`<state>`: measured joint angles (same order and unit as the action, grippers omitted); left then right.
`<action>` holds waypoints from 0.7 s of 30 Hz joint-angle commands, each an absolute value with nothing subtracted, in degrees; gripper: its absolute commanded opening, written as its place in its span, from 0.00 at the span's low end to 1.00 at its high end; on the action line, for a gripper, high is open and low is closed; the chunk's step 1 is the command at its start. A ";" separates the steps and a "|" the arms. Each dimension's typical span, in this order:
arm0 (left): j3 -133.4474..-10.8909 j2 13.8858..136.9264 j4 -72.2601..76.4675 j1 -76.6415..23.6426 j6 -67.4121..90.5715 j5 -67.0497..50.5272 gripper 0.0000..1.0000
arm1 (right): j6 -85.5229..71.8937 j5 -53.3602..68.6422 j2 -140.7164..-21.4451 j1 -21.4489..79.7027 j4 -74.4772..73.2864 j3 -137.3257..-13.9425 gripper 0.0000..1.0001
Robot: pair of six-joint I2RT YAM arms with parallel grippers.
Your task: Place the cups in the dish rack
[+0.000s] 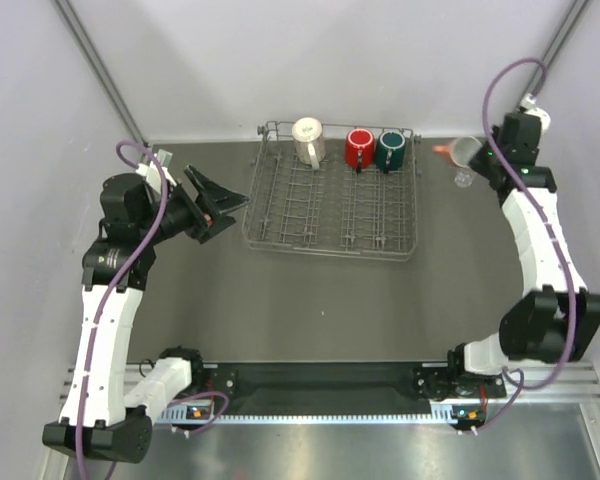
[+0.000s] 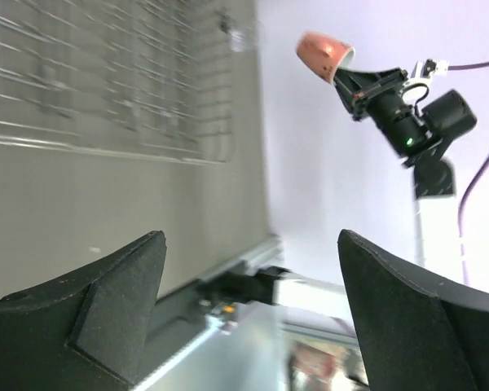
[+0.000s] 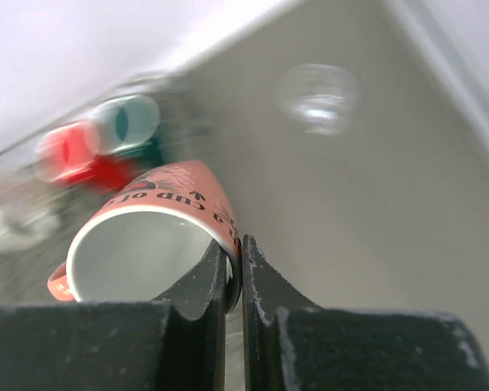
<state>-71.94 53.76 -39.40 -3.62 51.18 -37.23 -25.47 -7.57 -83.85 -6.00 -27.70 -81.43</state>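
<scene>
The grey wire dish rack (image 1: 330,210) stands at the table's middle back. In its far row are the white speckled mug (image 1: 308,141), the red mug (image 1: 359,149) and the dark green mug (image 1: 391,150). My right gripper (image 1: 478,157) is shut on the rim of the salmon-pink mug (image 1: 461,151), held tilted in the air right of the rack. In the right wrist view one finger is inside the pink mug (image 3: 147,236) and one outside. The clear glass (image 1: 463,180) stands on the table below it. My left gripper (image 1: 225,205) is open and empty, left of the rack.
White walls close in the back and sides. A black and metal rail (image 1: 320,385) runs along the near edge between the arm bases. The left wrist view shows the rack (image 2: 106,73), the held pink mug (image 2: 326,55) and the right arm (image 2: 424,130).
</scene>
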 commanded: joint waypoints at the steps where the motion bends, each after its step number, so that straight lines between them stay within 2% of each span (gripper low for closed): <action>1: -70.14 53.00 -25.69 -4.65 64.74 -44.99 0.92 | -25.31 -0.35 -74.90 3.41 -20.40 -82.19 0.00; 8: -68.03 50.37 -15.66 -8.17 78.65 -45.36 0.94 | -29.00 19.40 -69.27 16.33 -9.07 -78.76 0.00; 11: -66.10 48.70 -12.23 -10.54 84.27 -44.91 0.95 | -29.27 23.28 -66.29 21.61 -1.69 -74.19 0.00; 15: -64.34 47.03 -10.81 -14.40 90.07 -44.12 0.94 | -28.92 23.65 -61.62 28.37 6.93 -68.39 0.00; 21: -61.61 46.23 -9.05 -21.70 97.29 -42.37 0.92 | -30.14 20.92 -55.73 33.04 18.35 -60.04 0.00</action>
<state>-62.08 46.37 -13.72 -18.41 91.64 -43.62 -28.42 21.10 -59.99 31.62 2.04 -59.81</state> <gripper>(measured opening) 0.927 0.042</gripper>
